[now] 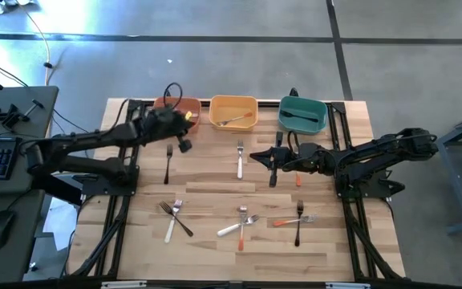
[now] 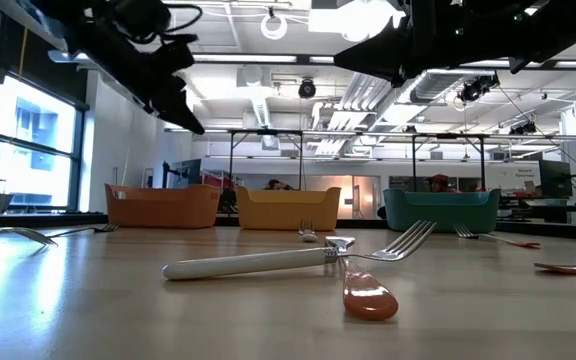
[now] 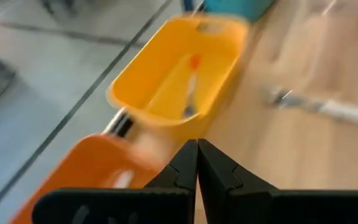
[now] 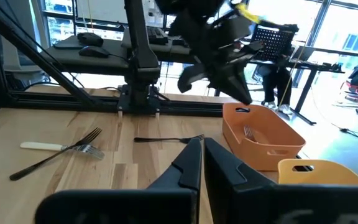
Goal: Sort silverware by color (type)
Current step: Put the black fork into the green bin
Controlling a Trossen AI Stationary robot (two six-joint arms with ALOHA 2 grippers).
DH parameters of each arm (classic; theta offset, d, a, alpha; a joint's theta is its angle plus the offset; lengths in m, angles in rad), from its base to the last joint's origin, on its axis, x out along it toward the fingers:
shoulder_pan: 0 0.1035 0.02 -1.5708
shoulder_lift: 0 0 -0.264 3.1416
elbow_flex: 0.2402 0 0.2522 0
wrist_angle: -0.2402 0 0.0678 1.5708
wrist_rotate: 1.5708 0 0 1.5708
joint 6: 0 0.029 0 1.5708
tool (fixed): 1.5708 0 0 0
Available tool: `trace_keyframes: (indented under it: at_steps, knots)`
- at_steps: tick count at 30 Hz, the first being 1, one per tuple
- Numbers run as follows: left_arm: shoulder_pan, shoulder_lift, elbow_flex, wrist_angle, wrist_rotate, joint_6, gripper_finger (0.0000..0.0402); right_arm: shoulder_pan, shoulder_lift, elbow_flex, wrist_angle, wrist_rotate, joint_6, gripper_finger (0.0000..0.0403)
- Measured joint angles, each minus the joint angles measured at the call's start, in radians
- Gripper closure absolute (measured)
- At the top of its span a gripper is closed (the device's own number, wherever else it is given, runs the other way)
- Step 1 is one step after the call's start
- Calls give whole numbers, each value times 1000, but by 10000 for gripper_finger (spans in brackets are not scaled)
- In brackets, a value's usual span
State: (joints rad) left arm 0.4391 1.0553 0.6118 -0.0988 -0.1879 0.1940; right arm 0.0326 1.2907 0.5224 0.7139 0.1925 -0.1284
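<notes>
Three bins stand along the far edge: orange (image 1: pixel 181 107), yellow (image 1: pixel 233 112) and teal (image 1: pixel 303 114); each has a fork inside. My left gripper (image 3: pixel 197 155) is shut and empty, up in the air by the orange bin's near corner (image 1: pixel 189 120). My right gripper (image 4: pixel 202 148) is shut and empty, above the table's middle (image 1: pixel 253 156). A white-handled fork (image 1: pixel 240 159) lies flat between the two grippers, and a black-handled fork to the left of it. Crossed forks lie nearer the front, at the left (image 1: pixel 175 217), in the middle (image 1: pixel 241 225) and at the right (image 1: pixel 297 218).
An orange-handled fork (image 1: pixel 298 177) lies partly under my right arm. Black frame rails (image 1: pixel 127 201) run along both table sides. In the low view a white-handled fork (image 2: pixel 268 263) lies across an orange handle (image 2: pixel 369 296).
</notes>
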Motion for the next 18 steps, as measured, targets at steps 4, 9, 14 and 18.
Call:
trace_keyframes:
  at_steps: [4,9,14,18]
  knots:
    - [-91,-19,-125,227,64,-114,401,0,0,0,0,1,1,402]
    - [-192,-19,-287,535,82,-206,401,0,0,0,-35,56,23,402]
    - [-277,-19,-421,777,81,-243,401,1,0,1,-54,81,27,402]
    - [-320,-18,-476,831,64,-241,401,1,0,1,-68,84,27,402]
